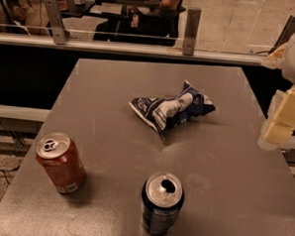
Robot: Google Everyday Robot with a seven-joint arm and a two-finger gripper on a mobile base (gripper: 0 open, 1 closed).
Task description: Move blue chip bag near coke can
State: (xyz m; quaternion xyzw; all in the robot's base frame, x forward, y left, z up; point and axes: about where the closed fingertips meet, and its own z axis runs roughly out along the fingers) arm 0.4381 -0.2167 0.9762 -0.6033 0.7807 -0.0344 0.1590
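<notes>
The blue chip bag [171, 110] lies crumpled on the grey table [103, 103], a little right of centre and toward the far side. The coke can [60, 162], red-orange with a silver top, stands upright near the front left edge. My gripper [281, 122], cream-coloured, hangs at the right edge of the view above the table's right side. It is well to the right of the bag, apart from it, and holds nothing that I can see.
A dark navy-blue can [162, 203] stands upright at the front centre, right of the coke can. A glass railing with metal posts [192, 24] runs behind the table's far edge. The floor drops away on the left.
</notes>
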